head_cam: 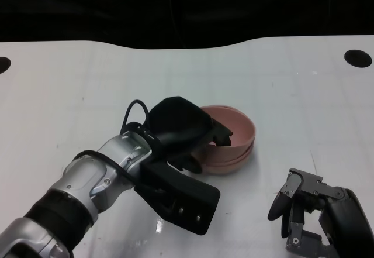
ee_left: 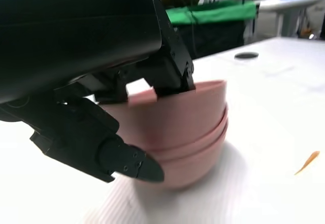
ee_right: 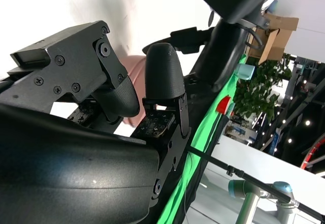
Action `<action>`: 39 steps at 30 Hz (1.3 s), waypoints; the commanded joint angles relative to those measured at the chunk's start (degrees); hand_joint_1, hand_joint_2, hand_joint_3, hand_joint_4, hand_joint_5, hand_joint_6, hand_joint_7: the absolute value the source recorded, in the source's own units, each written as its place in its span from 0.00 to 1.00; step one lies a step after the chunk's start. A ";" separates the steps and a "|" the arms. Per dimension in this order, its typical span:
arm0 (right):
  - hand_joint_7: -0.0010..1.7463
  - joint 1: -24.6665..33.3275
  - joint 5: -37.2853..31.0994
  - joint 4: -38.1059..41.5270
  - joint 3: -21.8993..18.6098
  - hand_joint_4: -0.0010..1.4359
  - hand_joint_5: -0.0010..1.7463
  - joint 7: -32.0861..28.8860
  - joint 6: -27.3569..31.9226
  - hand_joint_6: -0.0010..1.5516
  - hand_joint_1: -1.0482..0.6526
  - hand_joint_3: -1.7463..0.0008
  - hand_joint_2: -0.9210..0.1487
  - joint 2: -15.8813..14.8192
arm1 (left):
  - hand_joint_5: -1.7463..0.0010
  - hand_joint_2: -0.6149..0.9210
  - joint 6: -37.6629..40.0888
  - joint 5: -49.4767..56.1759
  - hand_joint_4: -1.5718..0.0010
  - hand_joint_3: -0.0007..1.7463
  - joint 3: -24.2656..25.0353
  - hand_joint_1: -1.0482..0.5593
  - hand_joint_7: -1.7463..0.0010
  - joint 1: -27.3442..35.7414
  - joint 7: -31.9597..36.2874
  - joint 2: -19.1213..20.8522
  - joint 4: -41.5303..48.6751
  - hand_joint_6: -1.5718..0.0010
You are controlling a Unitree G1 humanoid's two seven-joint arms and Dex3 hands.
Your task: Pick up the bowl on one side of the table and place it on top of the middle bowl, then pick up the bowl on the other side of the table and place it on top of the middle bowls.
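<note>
Right now I see the pink bowls (head_cam: 236, 144) nested in one stack near the middle of the white counter (head_cam: 70, 88); the left wrist view shows three rims layered. My left hand (head_cam: 181, 129) is at the stack's near-left edge, fingers (ee_left: 170, 71) hooked over the top bowl's rim and another finger (ee_left: 122, 158) by the outer wall below, and it is opening to let go of that bowl. My right hand (head_cam: 304, 211) is held above the counter well apart from the stack, toward my right, holding nothing, fingers loosely spread.
</note>
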 commanded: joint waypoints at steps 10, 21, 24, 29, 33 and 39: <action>0.87 0.53 0.60 -0.02 -0.52 0.65 1.00 0.21 -0.29 0.54 0.60 0.08 0.61 -0.64 | 0.91 1.00 2.17 -0.07 1.00 0.31 1.99 0.18 0.99 4.27 -0.59 3.73 -8.85 0.92; 0.86 0.36 0.10 0.27 -0.52 0.65 1.00 0.12 -0.59 0.54 0.60 0.07 0.61 -0.73 | 0.72 1.00 -1.59 -13.98 1.00 0.20 13.98 0.26 0.97 17.51 0.46 6.96 -21.74 0.85; 0.86 0.43 -0.17 0.34 -0.45 0.65 1.00 0.03 -0.69 0.54 0.60 0.07 0.61 -0.73 | 0.59 1.00 -3.65 -19.82 1.00 0.17 17.70 0.30 0.95 21.95 0.46 6.61 -24.15 0.82; 0.86 0.49 0.07 0.30 -0.54 0.65 1.00 0.14 -0.64 0.54 0.60 0.07 0.62 -0.73 | 0.35 1.00 -11.75 -28.60 0.90 0.13 23.64 0.35 0.76 29.95 4.67 3.75 -25.30 0.71; 0.86 0.68 0.00 -0.11 -0.39 0.65 1.00 0.19 -0.46 0.54 0.60 0.07 0.62 -0.69 | 0.19 1.00 -16.56 -34.46 0.83 0.14 26.45 0.38 0.44 34.42 4.77 1.71 -25.79 0.77; 0.86 1.01 0.16 -0.75 -0.37 0.65 1.00 0.37 0.24 0.54 0.60 0.07 0.62 -0.71 | 0.21 1.00 -14.97 -47.75 0.68 0.13 27.65 0.45 0.34 41.45 -0.09 -2.39 -29.93 0.70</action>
